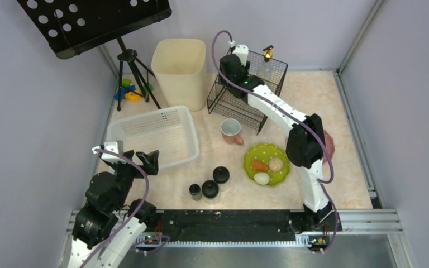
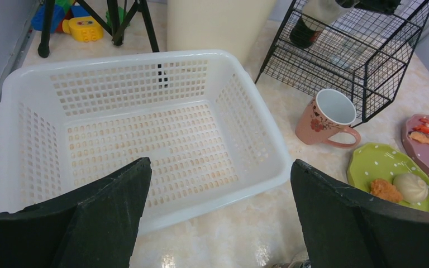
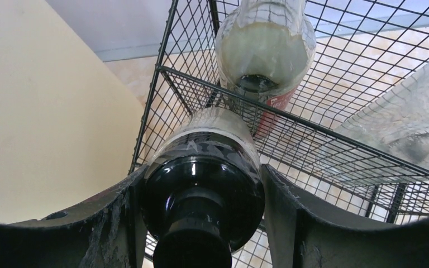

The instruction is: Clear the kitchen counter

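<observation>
The counter [image 1: 346, 173] spreads under both arms, from the black rail [image 1: 229, 223] at its near edge to the far wall. We see the left tool [image 2: 220, 167] released, its fingers wide apart, hovering at the near-left corner just before the white basket [image 2: 117, 57]. The right tool [image 3: 204, 173] reaches to the far edge and is grasping a dark bottle [image 3: 201, 206] by its sides at the wire rack [image 1: 240, 109]. A pale bottle [image 3: 262, 50] shows just beyond it in the rack. A pink mug [image 1: 232, 131], a green plate [image 1: 249, 159] with food and three black-lidded jars [image 1: 210, 188] stand mid-counter.
</observation>
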Controlling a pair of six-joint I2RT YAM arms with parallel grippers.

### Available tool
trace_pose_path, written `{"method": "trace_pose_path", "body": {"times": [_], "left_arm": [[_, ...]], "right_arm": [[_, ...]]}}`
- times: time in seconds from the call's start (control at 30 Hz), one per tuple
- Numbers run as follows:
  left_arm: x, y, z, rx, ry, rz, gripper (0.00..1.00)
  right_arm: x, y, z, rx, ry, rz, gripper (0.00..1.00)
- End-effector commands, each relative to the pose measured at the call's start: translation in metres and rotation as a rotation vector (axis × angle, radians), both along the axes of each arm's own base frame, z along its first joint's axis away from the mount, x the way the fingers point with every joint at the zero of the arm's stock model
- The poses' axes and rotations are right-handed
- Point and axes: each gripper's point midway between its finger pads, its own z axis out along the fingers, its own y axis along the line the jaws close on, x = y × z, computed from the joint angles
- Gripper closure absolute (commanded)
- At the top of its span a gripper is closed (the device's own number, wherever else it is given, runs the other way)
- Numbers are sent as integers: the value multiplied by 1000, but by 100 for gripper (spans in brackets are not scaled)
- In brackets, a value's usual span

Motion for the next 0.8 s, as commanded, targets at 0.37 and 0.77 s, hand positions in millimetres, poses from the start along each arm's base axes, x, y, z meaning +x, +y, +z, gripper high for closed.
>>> {"method": "trace_pose_path", "body": {"times": [0.37,0.77], "left_arm": [[2,-2,12,-17,-52,-10,1],[2,-2,12,-20,-54,-9,1]], "right_arm": [[41,-2,14,175,-46,-46,95],[46,1,-18,158,11,-37,90]]}}
